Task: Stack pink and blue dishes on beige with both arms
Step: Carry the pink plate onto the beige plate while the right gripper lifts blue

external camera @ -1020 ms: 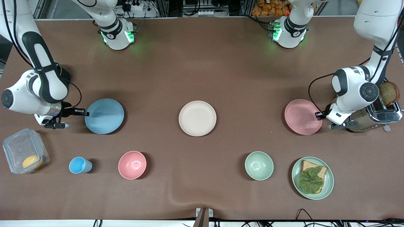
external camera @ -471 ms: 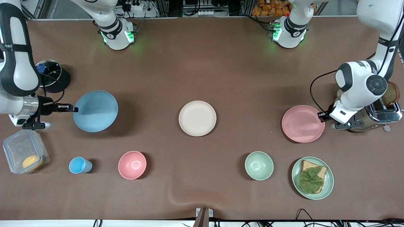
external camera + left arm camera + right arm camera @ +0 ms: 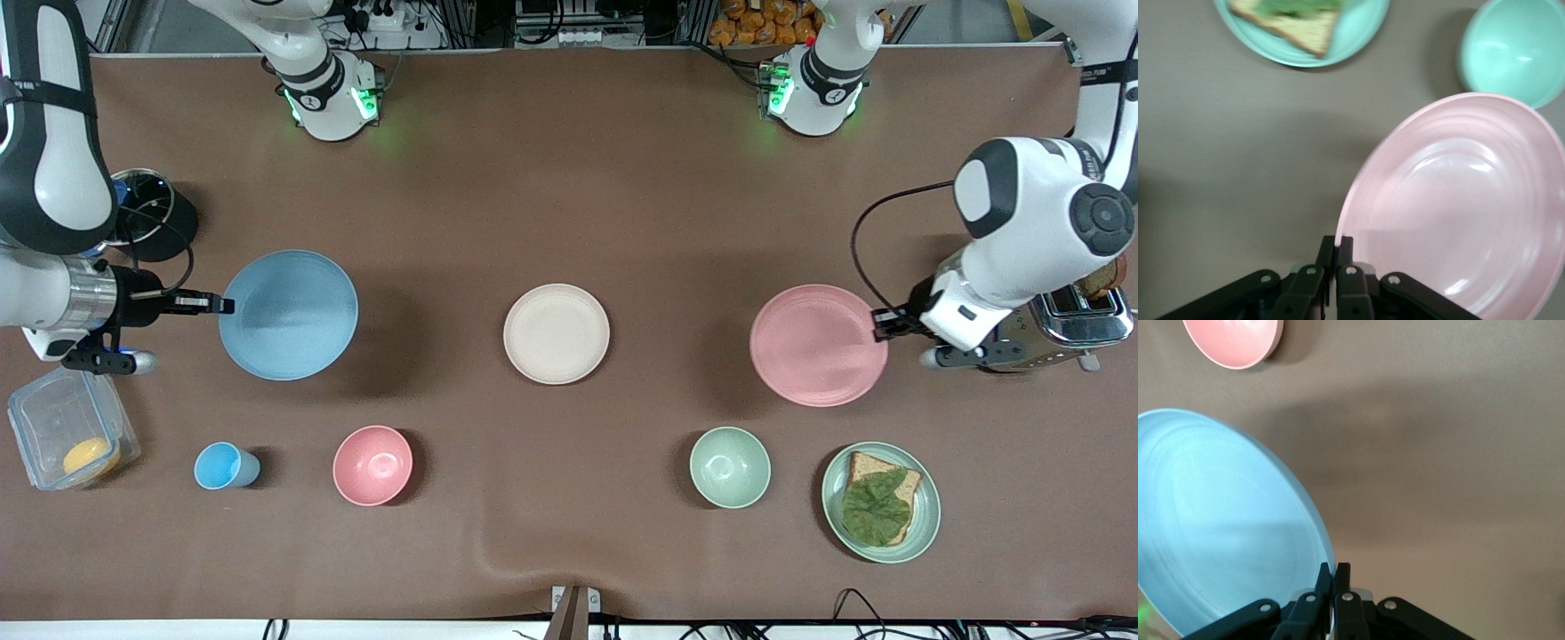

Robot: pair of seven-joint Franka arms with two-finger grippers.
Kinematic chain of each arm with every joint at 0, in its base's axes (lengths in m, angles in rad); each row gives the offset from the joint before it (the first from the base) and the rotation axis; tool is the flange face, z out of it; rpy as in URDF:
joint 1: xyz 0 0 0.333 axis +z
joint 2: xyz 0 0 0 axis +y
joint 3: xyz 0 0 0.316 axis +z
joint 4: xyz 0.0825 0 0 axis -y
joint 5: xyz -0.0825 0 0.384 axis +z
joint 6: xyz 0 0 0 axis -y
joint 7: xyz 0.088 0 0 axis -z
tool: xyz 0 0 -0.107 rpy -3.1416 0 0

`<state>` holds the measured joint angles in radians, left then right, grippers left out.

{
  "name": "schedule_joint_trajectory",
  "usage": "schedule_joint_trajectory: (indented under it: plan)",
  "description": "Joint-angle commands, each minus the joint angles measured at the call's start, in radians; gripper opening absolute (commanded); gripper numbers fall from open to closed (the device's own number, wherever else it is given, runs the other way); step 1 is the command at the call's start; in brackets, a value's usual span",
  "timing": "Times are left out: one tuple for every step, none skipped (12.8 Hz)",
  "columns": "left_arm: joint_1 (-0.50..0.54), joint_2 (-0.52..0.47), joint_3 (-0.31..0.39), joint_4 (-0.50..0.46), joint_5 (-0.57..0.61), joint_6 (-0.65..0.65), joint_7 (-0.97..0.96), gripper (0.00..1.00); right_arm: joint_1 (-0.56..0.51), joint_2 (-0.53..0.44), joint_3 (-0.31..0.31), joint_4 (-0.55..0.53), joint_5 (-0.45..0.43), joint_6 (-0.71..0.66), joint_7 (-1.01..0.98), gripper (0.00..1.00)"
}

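Note:
The cream-beige plate [image 3: 556, 333] lies flat at the table's middle. My right gripper [image 3: 220, 305] [image 3: 1336, 571] is shut on the rim of the light blue plate [image 3: 288, 314] [image 3: 1218, 527], which hangs lifted over the table toward the right arm's end. My left gripper [image 3: 880, 324] [image 3: 1335, 243] is shut on the rim of the pale pink plate [image 3: 819, 345] [image 3: 1458, 213], held in the air toward the left arm's end. Each plate casts a shadow on the cloth beneath it.
Nearer the front camera stand a blue cup [image 3: 222, 466], a pink bowl [image 3: 372, 464], a green bowl [image 3: 730, 467] and a green plate with bread [image 3: 880, 501]. A clear box [image 3: 67, 436] and dark pot [image 3: 147, 209] sit at the right arm's end; a toaster [image 3: 1067, 324] at the left arm's.
Both plates have been lifted off the table, look larger, and have shifted toward the middle. The left gripper finished closing on the pink plate's rim; both arms rose.

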<state>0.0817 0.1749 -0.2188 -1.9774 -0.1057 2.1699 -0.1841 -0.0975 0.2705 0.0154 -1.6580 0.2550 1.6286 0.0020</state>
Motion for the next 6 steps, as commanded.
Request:
schedule_joint_trajectory:
  plan:
    - [-0.035, 0.069, -0.111, 0.037, -0.025, -0.006, -0.124, 0.0, 0.05, 0.016, -0.008, 0.064, 0.013, -0.041, 0.102, 0.0]
    - [-0.078, 0.096, -0.134, 0.057, -0.023, 0.011, -0.183, 0.0, 0.064, 0.016, -0.008, 0.07, 0.013, -0.041, 0.136, 0.0]
    - [-0.144, 0.129, -0.136, 0.069, -0.017, 0.04, -0.258, 0.0, 0.068, 0.018, -0.006, 0.079, 0.02, -0.042, 0.174, 0.0]
    - [-0.216, 0.156, -0.133, 0.072, -0.009, 0.088, -0.352, 0.0, 0.067, 0.019, -0.008, 0.078, 0.085, -0.045, 0.218, 0.0]
    - [-0.267, 0.191, -0.131, 0.075, 0.003, 0.131, -0.43, 0.0, 0.065, 0.021, -0.011, 0.078, 0.148, -0.058, 0.242, 0.0]
    - [-0.307, 0.227, -0.131, 0.08, 0.027, 0.181, -0.493, 0.0, 0.068, 0.019, -0.011, 0.078, 0.167, -0.07, 0.266, 0.0]
